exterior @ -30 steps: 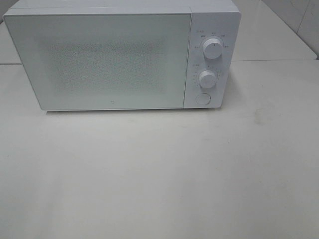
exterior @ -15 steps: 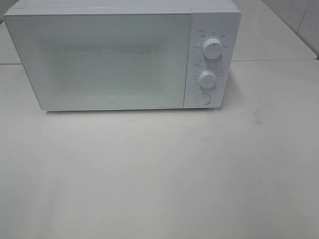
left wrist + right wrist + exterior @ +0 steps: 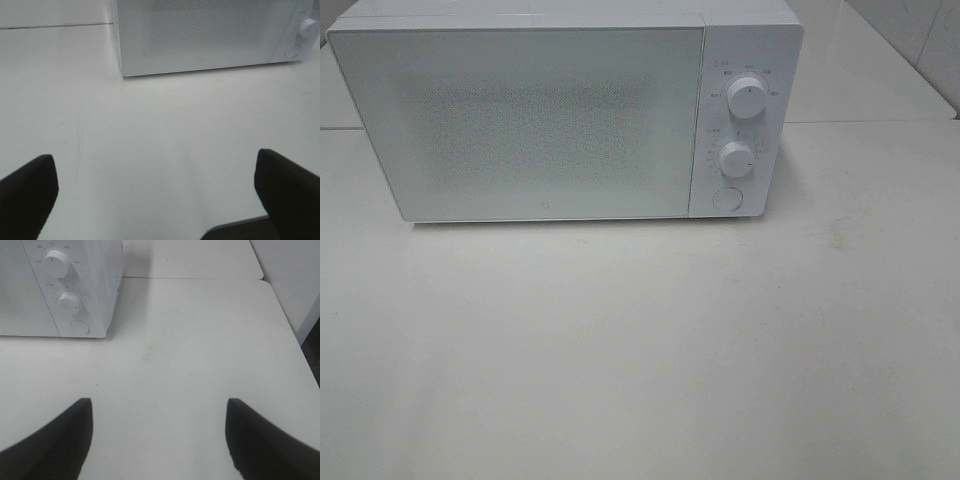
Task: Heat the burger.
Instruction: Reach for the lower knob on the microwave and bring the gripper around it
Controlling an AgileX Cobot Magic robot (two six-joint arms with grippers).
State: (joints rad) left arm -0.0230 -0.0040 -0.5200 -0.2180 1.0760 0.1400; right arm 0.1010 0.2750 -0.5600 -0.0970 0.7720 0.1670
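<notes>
The burger is out of view in every frame. A white microwave (image 3: 550, 110) stands at the back of the table with its door shut; two dials (image 3: 747, 98) and a round button (image 3: 727, 198) sit on its right panel. My left gripper (image 3: 155, 175) hovers open over bare table in front of the microwave (image 3: 200, 35), nothing between its dark fingers (image 3: 30, 195). My right gripper (image 3: 157, 412) is open too, empty, over the table to the right of the microwave (image 3: 65, 285). Neither gripper shows in the exterior high view.
The white table (image 3: 640, 350) stretches in front of the microwave. A seam (image 3: 870, 122) crosses the tabletop behind on the right. The table's right edge (image 3: 287, 325) shows in the right wrist view, with a white wall beyond.
</notes>
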